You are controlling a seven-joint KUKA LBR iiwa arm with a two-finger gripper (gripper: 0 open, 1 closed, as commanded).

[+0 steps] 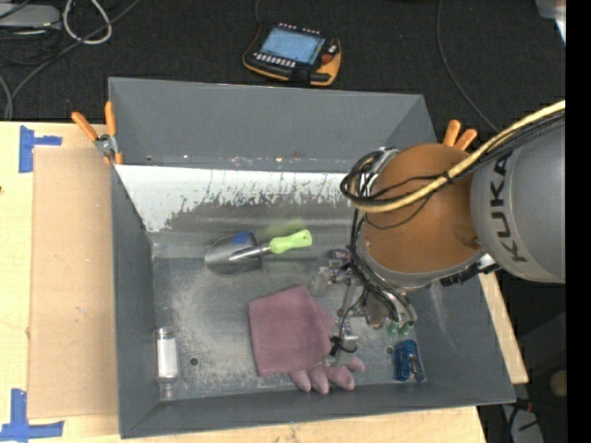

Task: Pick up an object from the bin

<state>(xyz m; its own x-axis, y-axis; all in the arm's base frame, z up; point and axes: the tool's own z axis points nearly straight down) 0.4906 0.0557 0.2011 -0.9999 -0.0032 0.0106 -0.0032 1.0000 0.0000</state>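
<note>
Four loose things lie in the grey bin (203, 312), as far as I can make out. A mauve glove (286, 335) lies flat on the floor toward the front, and a scoop with a green handle (259, 247) lies behind it. A small silver cylinder (166, 353) is at the front left and a small blue thing (404, 360) at the front right.

The gripper (343, 342) hangs low over the glove's right edge, near where the glove's own digits splay toward the front wall. From where I stand I cannot tell whether it is open or closed, or whether it touches the glove.

The glove looks light and limp. I'd expect it to fold and drape when lifted, not come up stiff. Lying this flat, it offers little to bite on, so a pinch on the raised edge or on one of the digits seems the safest hold. A pinch in the middle of the flat palm could slip off.
</note>
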